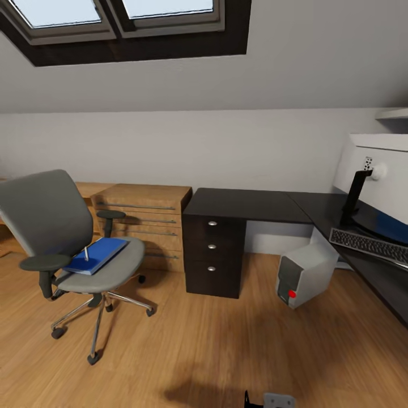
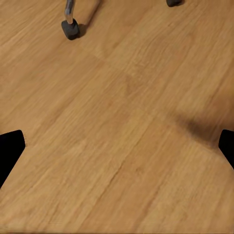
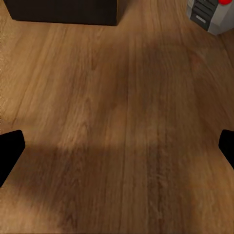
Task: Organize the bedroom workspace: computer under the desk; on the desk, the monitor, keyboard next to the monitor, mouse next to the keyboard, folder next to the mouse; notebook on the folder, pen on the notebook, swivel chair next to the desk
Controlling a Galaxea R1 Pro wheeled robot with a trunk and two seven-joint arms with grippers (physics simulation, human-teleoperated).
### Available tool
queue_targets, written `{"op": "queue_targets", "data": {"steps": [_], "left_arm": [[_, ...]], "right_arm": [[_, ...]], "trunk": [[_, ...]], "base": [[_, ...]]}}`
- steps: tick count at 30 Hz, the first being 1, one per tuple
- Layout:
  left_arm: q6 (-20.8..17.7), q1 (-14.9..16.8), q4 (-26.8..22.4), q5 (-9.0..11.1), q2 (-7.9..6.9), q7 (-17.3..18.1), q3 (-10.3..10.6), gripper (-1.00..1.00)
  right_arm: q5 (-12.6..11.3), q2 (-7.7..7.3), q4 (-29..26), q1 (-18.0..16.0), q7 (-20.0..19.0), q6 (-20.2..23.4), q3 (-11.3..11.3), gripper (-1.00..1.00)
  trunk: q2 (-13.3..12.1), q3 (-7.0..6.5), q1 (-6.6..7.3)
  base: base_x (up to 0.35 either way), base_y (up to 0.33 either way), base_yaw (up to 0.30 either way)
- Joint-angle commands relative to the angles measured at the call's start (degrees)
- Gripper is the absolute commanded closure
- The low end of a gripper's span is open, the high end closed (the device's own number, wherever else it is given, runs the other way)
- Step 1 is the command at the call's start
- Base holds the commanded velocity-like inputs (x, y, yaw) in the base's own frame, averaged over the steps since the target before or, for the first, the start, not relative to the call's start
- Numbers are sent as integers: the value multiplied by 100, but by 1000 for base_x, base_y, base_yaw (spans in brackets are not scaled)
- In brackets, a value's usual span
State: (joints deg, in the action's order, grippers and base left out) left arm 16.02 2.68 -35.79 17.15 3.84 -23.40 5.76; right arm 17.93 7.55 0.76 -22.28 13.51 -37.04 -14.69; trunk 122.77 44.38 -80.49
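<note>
The grey swivel chair (image 1: 68, 238) stands on the wood floor at the left, apart from the desk. The blue folder (image 1: 97, 255) lies on its seat, with a thin stick, probably the pen (image 1: 86, 253), standing on it. The black desk (image 1: 243, 204) runs along the wall and turns at the right. On that right part are the monitor (image 1: 377, 181) and, in front of it, the keyboard (image 1: 368, 245). The computer (image 1: 303, 275) stands on the floor beneath the desk's corner. Notebook and mouse are out of view. My left gripper (image 2: 117, 151) and right gripper (image 3: 117, 151) hang open over bare floor.
A low light-wood chest of drawers stands between chair and desk. The black drawer unit (image 1: 212, 255) carries the desk's left end; its base (image 3: 63, 9) and the computer (image 3: 212, 12) lie ahead of my right gripper. A chair caster (image 2: 70, 28) lies ahead of my left gripper.
</note>
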Motion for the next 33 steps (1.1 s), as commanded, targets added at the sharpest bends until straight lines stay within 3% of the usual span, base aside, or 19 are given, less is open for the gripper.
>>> {"op": "queue_targets", "data": {"steps": [1,33], "left_arm": [[33,4,2,61,-6,-34,39,-100],[33,4,2,61,-6,-35,39,-100]], "right_arm": [[61,1,10,-5,38,-14,-34,-100],[61,1,3,-5,36,-16,-34,-100]], "trunk": [[-39,-3,24],[-1322,-318,727]], "base": [[0,0,74],[-3,0,88]]}}
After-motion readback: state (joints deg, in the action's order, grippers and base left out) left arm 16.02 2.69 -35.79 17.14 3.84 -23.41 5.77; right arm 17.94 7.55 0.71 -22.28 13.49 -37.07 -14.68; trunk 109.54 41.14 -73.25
